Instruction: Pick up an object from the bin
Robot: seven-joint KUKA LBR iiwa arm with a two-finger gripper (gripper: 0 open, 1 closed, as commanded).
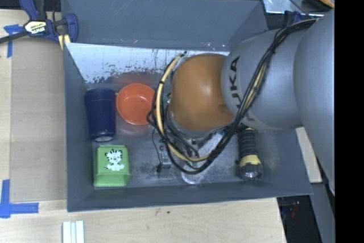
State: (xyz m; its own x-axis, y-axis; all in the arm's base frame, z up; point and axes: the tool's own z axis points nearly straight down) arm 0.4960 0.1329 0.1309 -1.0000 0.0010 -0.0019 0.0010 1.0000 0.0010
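Pincer (181, 163) and wrist sit low in the middle of the grey metal bin (170, 20), reached in from the right. They are mostly hidden under the robot's rounded orange cover (196, 99) and a loop of yellow and black cables (165, 128). Whether the pincer is open or closed I cannot tell, and I see nothing held in it. Nearest on the left, almost touching the cables, is a small orange bowl (136, 103). Left of that, a dark blue cup (100, 114) lies on its side. A green box with a white animal picture (112, 166) sits in the near left corner. On the right, just beside the wrist, lies a black and yellow torch-shaped thing (248, 156). A pale, silvery scrap (193, 177) peeks out from under the wrist on the near side, and I judge it the likeliest thing for the pincer to be over, though I cannot be certain. Several things could go wrong from here. The pincer may close on bare floor, since its aim cannot be checked under the cover. The cable loop may catch the rim of the orange bowl and drag or tip it as the arm lifts. The torch, being round, may roll if the wrist nudges it. A thin scrap could also slip free on the way up.
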